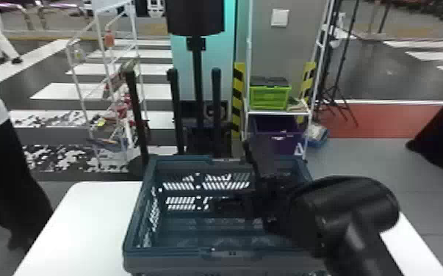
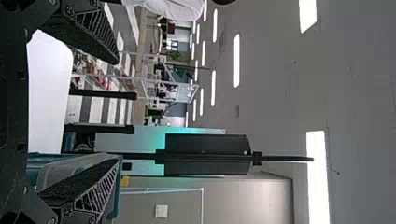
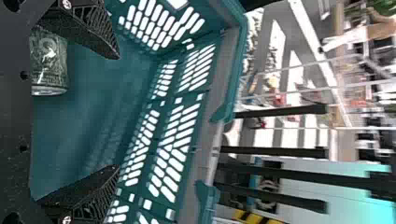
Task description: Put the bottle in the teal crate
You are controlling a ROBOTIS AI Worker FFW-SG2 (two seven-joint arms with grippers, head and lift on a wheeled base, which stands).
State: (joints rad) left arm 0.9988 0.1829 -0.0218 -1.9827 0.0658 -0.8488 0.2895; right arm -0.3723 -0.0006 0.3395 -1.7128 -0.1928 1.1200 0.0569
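My right gripper (image 1: 230,174) is over the inside of the teal crate (image 1: 172,251), which stands on the white table. In the right wrist view the same gripper (image 3: 116,112) is open, its two fingers wide apart. A dark green cylinder with a shiny end, seemingly the bottle (image 3: 49,63), lies against the inside of the crate (image 3: 98,112). It is beyond the fingers and partly covered by the gripper's body; nothing is held. In the left wrist view my left gripper (image 2: 116,112) is open with nothing between its fingers, and part of the crate (image 2: 114,196) shows behind one finger.
The white table (image 1: 88,220) extends left of the crate. Behind it stand black upright posts (image 1: 215,106) and a white rack (image 1: 277,113) with a green crate (image 1: 270,96) and a purple bin (image 1: 277,135). A person stands at the left edge, beside the table.
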